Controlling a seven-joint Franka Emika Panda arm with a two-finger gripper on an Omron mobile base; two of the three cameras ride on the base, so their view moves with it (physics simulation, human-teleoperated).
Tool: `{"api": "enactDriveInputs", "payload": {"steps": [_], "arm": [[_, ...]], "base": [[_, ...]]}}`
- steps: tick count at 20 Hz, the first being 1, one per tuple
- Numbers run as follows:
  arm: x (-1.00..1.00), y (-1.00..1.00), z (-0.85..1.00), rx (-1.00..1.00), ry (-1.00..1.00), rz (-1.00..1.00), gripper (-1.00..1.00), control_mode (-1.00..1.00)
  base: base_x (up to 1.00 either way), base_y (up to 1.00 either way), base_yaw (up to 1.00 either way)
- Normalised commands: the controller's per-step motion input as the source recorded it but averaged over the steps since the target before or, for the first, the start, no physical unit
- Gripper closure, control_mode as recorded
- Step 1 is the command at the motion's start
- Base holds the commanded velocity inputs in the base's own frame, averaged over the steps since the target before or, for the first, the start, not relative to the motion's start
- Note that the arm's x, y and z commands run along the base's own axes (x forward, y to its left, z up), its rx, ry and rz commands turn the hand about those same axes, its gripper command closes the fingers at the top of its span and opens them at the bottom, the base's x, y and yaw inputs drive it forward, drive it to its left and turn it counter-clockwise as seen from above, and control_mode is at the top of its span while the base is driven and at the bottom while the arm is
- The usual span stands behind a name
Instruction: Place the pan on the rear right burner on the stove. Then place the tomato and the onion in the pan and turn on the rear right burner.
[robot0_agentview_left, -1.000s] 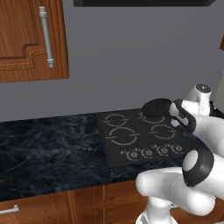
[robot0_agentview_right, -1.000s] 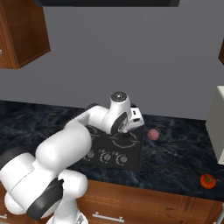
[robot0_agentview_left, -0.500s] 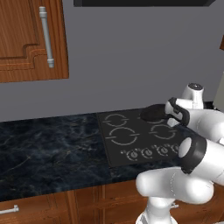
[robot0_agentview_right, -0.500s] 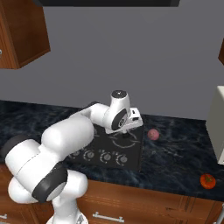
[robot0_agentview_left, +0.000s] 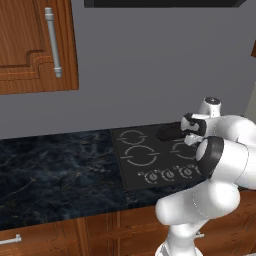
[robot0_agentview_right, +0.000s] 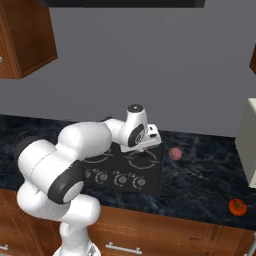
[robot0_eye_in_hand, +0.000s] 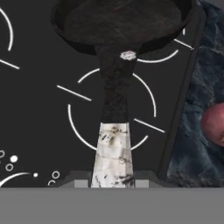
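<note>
My gripper (robot0_eye_in_hand: 113, 177) is shut on the pale tip of the pan's handle. The black pan (robot0_eye_in_hand: 122, 19) reaches out ahead of it over the rear right burner (robot0_eye_in_hand: 169, 55), of which one pale arc shows past the rim. From the left, the pan (robot0_agentview_left: 170, 132) looks low over the back right of the stove (robot0_agentview_left: 150, 172), with the gripper (robot0_agentview_left: 192, 131) to its right; I cannot tell whether it touches the glass. The pinkish-purple onion (robot0_agentview_right: 174, 153) lies on the counter just right of the stove (robot0_agentview_right: 155, 175). The orange-red tomato (robot0_agentview_right: 236, 206) sits far right near the counter's front edge.
A row of round knobs (robot0_agentview_right: 117, 178) runs along the stove's front. A pale appliance (robot0_agentview_right: 248, 142) stands at the far right of the dark counter (robot0_agentview_left: 55, 165). Wooden cabinets (robot0_agentview_left: 35, 45) hang above left. The onion (robot0_eye_in_hand: 215, 123) lies close to the stove edge.
The pan has come down slightly and shifted a little left over the back of the stove. The arm's elbow has swung round. The onion and the tomato have stayed put.
</note>
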Motion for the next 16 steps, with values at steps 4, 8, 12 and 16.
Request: {"api": "enactDriveInputs", "payload": {"steps": [4,8,12,16], "arm": [[0.61,0.00,-0.36,0.00,0.00,0.00,1.00,-1.00],[0.57,0.00,-0.48,0.00,0.04,0.00,1.00,-1.00],[0.26,-0.02,-0.39,0.00,0.07,0.00,1.00,-1.00],[0.00,-0.17,-0.16,0.00,0.06,0.00,1.00,-1.00]], "base": [[0.00,0.00,0.00],[0.00,0.00,0.00],[0.00,0.00,0.00],[0.00,0.00,0.00]]}}
